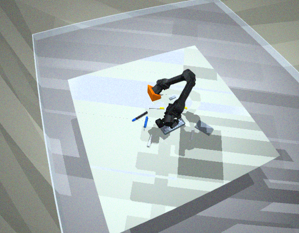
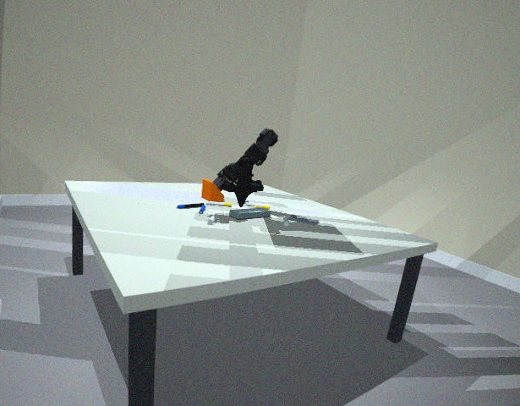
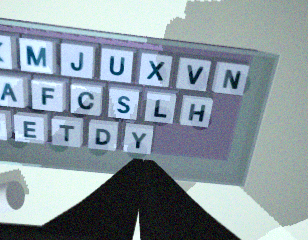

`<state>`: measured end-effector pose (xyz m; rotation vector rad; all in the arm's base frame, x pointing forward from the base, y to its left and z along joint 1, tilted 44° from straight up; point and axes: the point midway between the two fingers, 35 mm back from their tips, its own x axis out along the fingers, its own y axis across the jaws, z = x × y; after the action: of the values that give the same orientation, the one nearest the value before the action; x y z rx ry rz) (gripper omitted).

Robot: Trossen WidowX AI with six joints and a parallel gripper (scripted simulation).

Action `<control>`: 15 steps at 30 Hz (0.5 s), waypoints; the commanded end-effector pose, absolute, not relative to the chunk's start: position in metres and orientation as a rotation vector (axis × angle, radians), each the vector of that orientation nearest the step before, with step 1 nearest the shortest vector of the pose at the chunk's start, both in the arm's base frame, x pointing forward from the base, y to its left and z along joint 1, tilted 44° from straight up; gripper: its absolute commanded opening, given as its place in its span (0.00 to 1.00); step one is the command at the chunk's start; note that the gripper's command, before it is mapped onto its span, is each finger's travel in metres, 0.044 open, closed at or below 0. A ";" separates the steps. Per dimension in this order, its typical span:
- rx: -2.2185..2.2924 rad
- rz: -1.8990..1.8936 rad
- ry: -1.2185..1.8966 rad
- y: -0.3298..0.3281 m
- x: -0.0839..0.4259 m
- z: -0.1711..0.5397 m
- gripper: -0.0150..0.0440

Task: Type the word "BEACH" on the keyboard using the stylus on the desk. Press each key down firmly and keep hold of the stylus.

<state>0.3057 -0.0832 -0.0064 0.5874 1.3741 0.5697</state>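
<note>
A grey keyboard [image 1: 169,130] [image 2: 251,214] [image 3: 214,137] with white letter keys lies under the arm. The wrist view shows its A key [image 3: 9,93], C key [image 3: 86,101], E key [image 3: 30,128] and H key [image 3: 196,113]; the B key is out of that view. My gripper [image 2: 241,204] [image 3: 142,169] is shut, with no stylus visible between or below its fingertips. The tips hang a little above the keyboard, near the Y key [image 3: 138,140] in the wrist view. A blue pen [image 1: 145,122] [image 2: 202,210] with a thin tip lies beside the keyboard; I cannot tell whether it is the stylus.
A black pen with a blue end [image 1: 140,116] [image 2: 189,205] lies near the blue pen. A white cylinder [image 1: 149,141] [image 3: 15,194], a grey slab [image 1: 203,128], a small grey block [image 1: 172,97] and a yellow-handled tool [image 1: 161,108] lie around. An orange block [image 1: 153,94] [image 2: 211,190] stands at the arm's base.
</note>
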 end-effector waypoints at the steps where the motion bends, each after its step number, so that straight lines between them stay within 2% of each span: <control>1: 0.571 0.569 1.368 -0.078 0.297 -0.001 0.25; 10: 0.571 0.569 1.368 -0.077 0.297 0.000 0.25; 15: 0.573 0.570 1.368 -0.033 0.295 0.040 0.25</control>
<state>0.2952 -0.0571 0.0153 0.5777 1.3822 0.5636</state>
